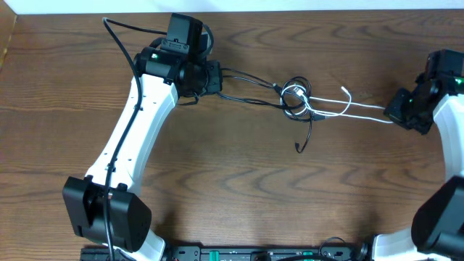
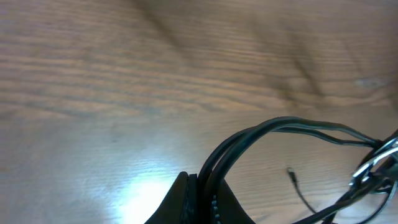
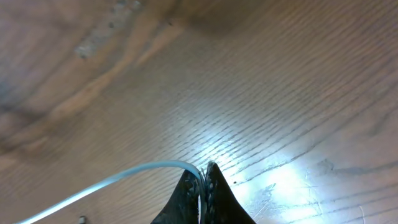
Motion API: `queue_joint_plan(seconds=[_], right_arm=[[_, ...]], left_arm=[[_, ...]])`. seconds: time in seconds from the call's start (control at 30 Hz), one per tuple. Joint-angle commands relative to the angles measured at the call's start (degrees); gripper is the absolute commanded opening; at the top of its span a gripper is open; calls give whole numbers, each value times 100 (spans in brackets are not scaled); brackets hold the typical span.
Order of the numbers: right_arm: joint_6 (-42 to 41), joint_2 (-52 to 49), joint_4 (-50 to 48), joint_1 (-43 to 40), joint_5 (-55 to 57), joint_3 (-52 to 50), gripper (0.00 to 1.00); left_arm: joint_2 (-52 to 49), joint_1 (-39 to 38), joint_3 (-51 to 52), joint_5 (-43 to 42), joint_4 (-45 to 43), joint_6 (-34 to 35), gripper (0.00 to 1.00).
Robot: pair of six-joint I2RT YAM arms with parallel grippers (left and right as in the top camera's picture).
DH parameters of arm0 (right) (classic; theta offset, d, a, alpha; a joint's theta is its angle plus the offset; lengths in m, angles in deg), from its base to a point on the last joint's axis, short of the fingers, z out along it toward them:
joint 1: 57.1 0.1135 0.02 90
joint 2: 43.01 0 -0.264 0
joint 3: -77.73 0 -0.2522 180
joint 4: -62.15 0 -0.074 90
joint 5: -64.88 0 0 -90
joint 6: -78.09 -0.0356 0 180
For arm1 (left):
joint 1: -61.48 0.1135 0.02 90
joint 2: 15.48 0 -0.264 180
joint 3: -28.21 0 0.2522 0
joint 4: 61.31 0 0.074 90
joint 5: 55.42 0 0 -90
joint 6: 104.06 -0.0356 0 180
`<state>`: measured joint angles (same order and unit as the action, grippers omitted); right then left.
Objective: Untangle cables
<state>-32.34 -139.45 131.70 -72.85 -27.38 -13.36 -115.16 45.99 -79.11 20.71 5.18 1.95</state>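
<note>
Pinching black cable (image 2: 219, 158): left claw (image 2: 202, 186) | white cable (image 3: 149, 166): right claw (image 3: 204, 177)

A dark brown wooden table (image 1: 239, 196) with wavy grain fills almost the whole overhead view. Beyond the table's far edge runs a narrow white strip (image 1: 290, 5), and past its far left corner lies a pale surface (image 1: 5, 36). Both wrist views show the tabletop close up (image 2: 124, 74) (image 3: 261, 74), with lamp glare (image 2: 140, 186) (image 3: 277, 180) on it and a pale scuff (image 3: 99, 38).
</note>
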Motion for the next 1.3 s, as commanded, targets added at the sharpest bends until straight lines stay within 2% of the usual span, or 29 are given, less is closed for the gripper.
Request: queue_joint_plan(seconds=[0.0,0.13,0.23,0.5,0.77,0.83,1.07,1.27], right_arm=[[-98,-212,-2,-199,752,81,1],[-94,-326,-15,-256,647,81,1],[164,-332,-125,-247,109,81,1],[1353,-332,-584,37,-2070,81,1],[1952,-326,-793,409,-3222,83,1],[2129,-315,-841,420,-3681,92,1],[2435,-28,-1093,520,-4986,101,1],[2240,516,-1211,693,-5058,273,1]], left_arm=[[-2,201,-44,935,107,-98,8],[-2,339,-44,1117,227,-96,8],[-13,422,-44,1078,249,-96,8],[-210,199,-37,-109,223,-378,17],[-472,15,-33,-1115,210,-601,59],[-511,13,-33,-1233,205,-616,65],[-625,-129,-33,-1276,-7,-621,69],[-850,-354,-33,-1840,-424,-654,69]])
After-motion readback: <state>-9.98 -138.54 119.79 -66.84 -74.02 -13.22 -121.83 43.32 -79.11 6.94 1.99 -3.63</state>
